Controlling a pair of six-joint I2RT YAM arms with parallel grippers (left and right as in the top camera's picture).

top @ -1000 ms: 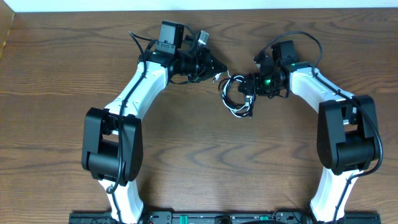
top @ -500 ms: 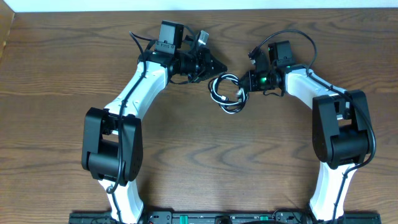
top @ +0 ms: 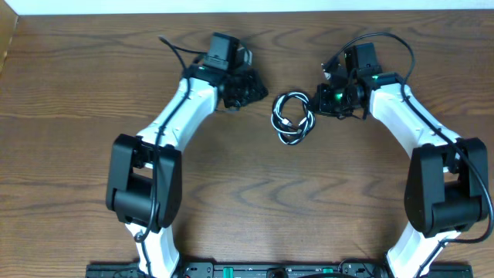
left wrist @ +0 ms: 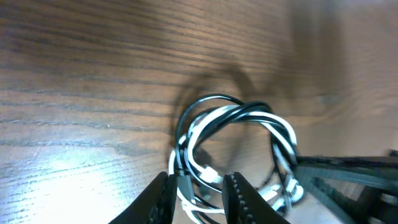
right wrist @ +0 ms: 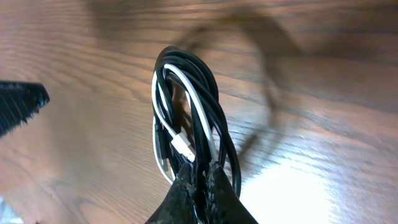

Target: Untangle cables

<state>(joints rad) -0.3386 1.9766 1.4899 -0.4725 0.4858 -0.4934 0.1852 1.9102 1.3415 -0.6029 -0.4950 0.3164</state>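
Untangling barely begun: right gripper point(right wrist: 200, 179) pinches the coiled cables point(top: 293, 117); left gripper point(left wrist: 198, 185), spread, should next seize one cord.

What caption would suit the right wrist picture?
Right claw shut on coiled black and white cables, wooden table behind.

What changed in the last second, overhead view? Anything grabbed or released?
The left gripper drew back leftwards from the coiled black and white cords. Its fingers are open and hold nothing. The right gripper closed on the coil and lifted it a little. Unchanged: the two cords are still tangled together.
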